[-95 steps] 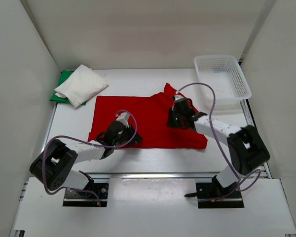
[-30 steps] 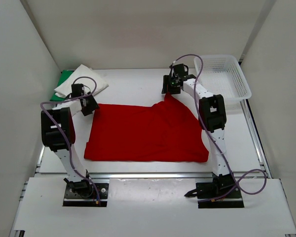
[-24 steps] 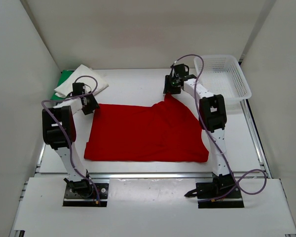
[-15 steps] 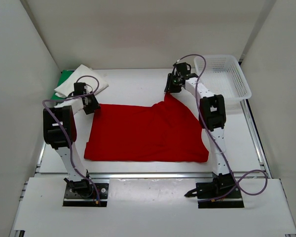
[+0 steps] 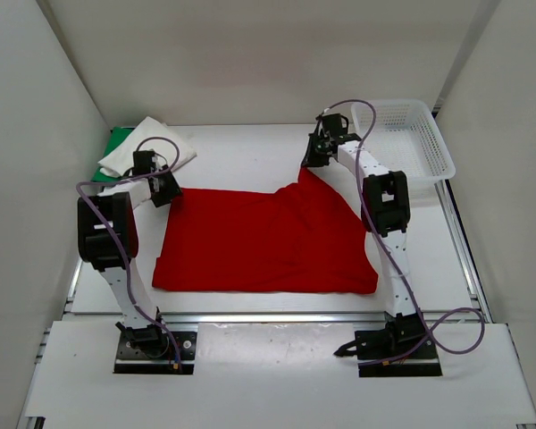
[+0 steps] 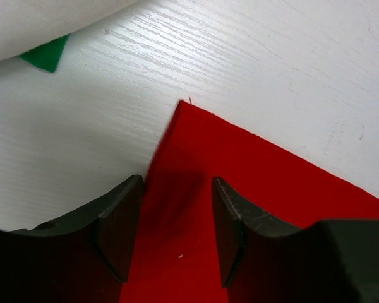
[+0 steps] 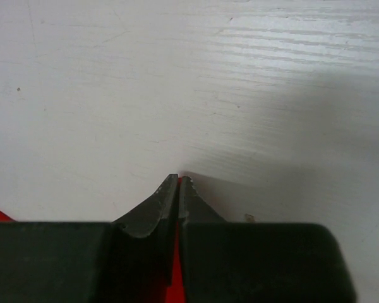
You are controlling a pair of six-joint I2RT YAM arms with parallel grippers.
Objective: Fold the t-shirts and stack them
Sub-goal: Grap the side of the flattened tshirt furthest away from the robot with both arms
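The red shirt (image 5: 259, 241) is a plain, even red. The white shirt (image 5: 152, 147) is plain white, the green shirt (image 5: 114, 141) bright green. The basket (image 5: 402, 134) is white mesh. The table (image 5: 241, 147) is white with faint wood grain. The left arm (image 5: 103, 232) and right arm (image 5: 384, 201) are white and black, with purple cables (image 5: 366, 112). The left gripper (image 6: 177, 183) and right gripper (image 7: 178, 178) look dark grey, perhaps black.

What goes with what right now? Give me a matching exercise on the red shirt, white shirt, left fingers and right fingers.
Things:
1 red shirt
2 white shirt
3 left fingers
4 right fingers

States:
A shut on red cloth
B folded, lying on the green shirt
C open, straddling a red corner
D spread out in the middle

Pairs: 1-D, 2-B, 3-C, 4-A
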